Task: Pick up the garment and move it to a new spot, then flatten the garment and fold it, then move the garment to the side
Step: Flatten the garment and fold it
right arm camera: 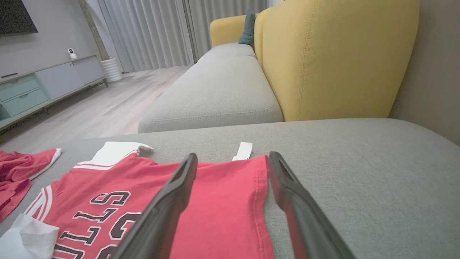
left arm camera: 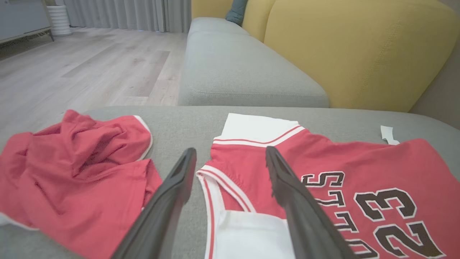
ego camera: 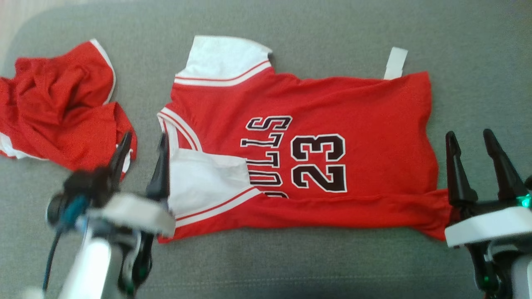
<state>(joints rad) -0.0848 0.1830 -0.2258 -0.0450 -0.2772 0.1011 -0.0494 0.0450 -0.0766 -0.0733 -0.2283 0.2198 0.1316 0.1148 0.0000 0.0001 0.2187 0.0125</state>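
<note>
On the grey cushion (ego camera: 291,257), two red garments are counted in the head view: one jersey (ego camera: 365,116) spread at the centre and one crumpled red garment (ego camera: 62,108) bunched at 9 o'clock, the two kept apart by a strip of bare cushion. The jersey is laid sideways, its neck turned toward 9 o'clock and its hem toward 3 o'clock. Two white sleeves trimmed with red stripes are seen on it, the far one lying flat at 11 o'clock and the near one folded onto the chest at 7 o'clock. Black, white-edged lettering and the number 23 are printed across it, and a band along its near edge appears turned over, so that the first letter is partly covered. One white tag (ego camera: 395,62) is shown past the far hem corner at 1 o'clock. Two grippers are counted: the left gripper (ego camera: 145,137) at 8 o'clock beside the neck, and the right gripper (ego camera: 469,133) at 4 o'clock by the near hem corner. Both pairs of jaws are spread wide, and nothing is held by either.
</note>
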